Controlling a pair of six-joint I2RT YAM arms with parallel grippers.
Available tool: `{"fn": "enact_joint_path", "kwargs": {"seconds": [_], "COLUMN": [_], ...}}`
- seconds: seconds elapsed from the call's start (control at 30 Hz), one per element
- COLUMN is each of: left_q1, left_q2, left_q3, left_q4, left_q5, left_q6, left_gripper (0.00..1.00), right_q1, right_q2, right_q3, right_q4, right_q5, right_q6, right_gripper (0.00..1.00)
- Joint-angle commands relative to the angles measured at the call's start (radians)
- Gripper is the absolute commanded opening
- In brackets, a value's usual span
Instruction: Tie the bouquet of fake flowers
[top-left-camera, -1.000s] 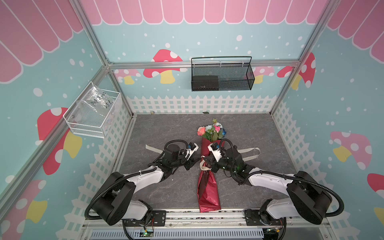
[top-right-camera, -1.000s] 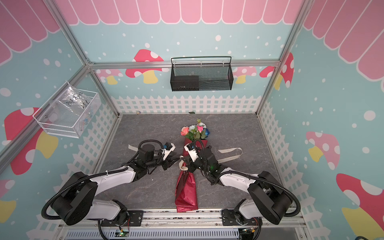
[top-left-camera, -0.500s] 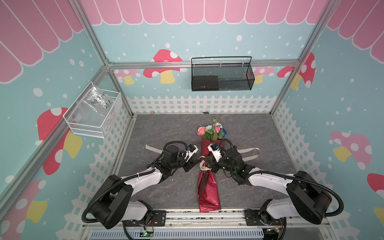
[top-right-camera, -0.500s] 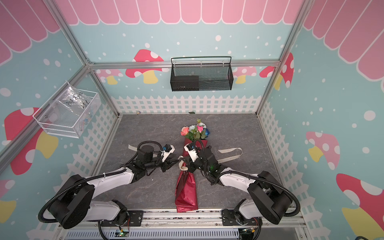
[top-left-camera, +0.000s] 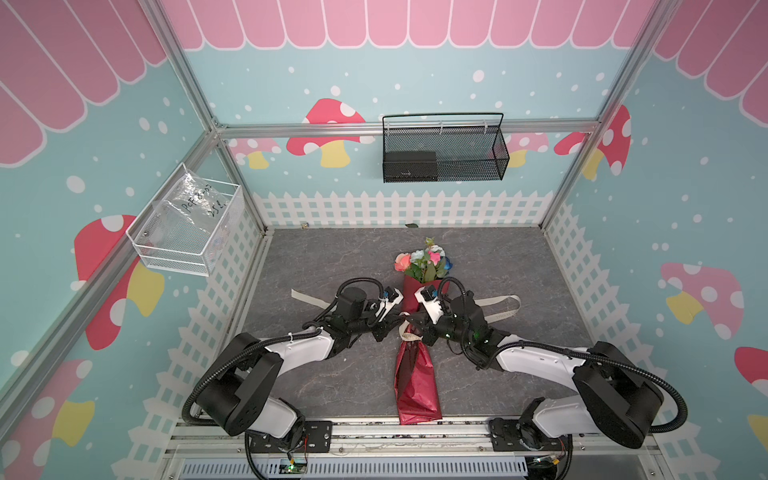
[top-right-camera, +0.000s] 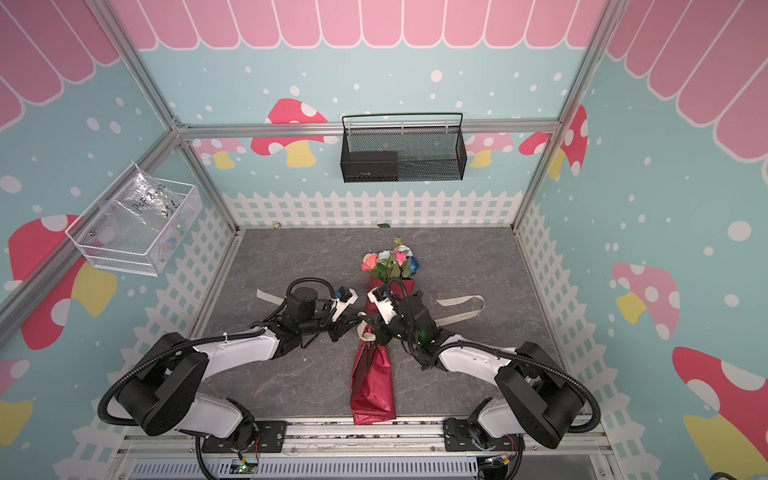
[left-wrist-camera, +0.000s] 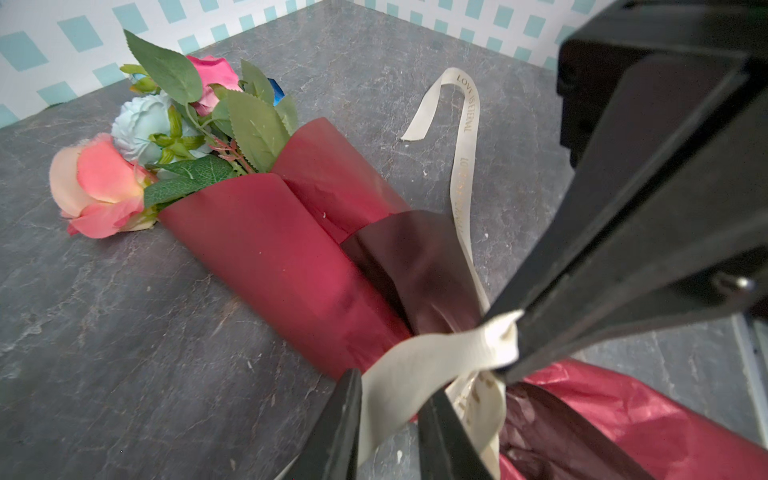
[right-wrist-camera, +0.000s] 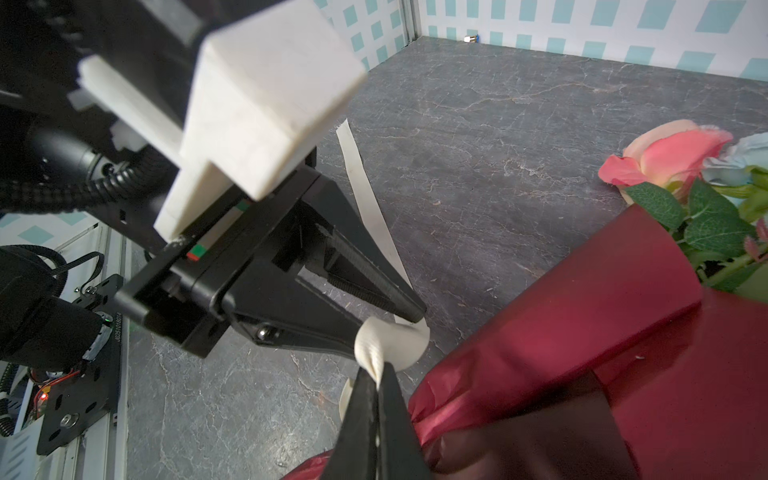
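Right hand (right-wrist-camera: 376, 374) pinches "LOVE IS ETERNAL" ribbon (left-wrist-camera: 467, 137); left hand (left-wrist-camera: 395, 386) around it, grip unclear.

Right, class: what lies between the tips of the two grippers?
Only a short twist of cream ribbon: it is caught between the jaws of the left gripper and pinched in the shut jaws of the right gripper. The right wrist view shows it plainly.

ribbon (left-wrist-camera: 468, 124): "LOVE IS ETERNAL" is printed in gold along it.
clear bag (top-left-camera: 189, 203), in the wire basket (top-left-camera: 174, 253) at 10 o'clock: handwritten "PCF 8…" and "25…" are made out; the rest is illegible.
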Motion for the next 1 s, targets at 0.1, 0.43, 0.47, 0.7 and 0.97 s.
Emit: {"fn": "enact_joint_path", "kwargs": {"seconds": [0.1,0.43,0.47,0.7,0.97], "left_q1": [-0.007,-0.057,-0.059,-0.062,-0.067], "left_q2": [-0.016,-0.112,-0.114,-0.122,-0.116], "left_q3": [0.038,-0.004,-0.012,-0.028,-0.026], "left_q4": [0.03,-0.04,-0.038,-0.021,-0.007], "left_q5": [-0.01,-0.046,-0.047,-0.05,-0.044], "left_q6": [-0.022,-0.061,-0.067,-0.076,-0.079], "left_gripper": [0.0,0.0,0.0,0.0,0.0], "right_q1": [0.004,-0.01,-0.02,-0.275,-0.557], "right_q2": [0.005,-0.229,-0.259,-0.386,-0.212], "right_q3": [0.04,0.071,0.073,0.071,0.089], "right_q4": [-0.035,-0.338,-0.389,-0.71,-0.703], "right_q5": [0.01,0.362,0.419,0.521,0.446], "right_q6": [-0.017,0.114,0.15,0.385,0.38], "right_gripper": [0.05,0.37,0.38,0.45,0.46]}}
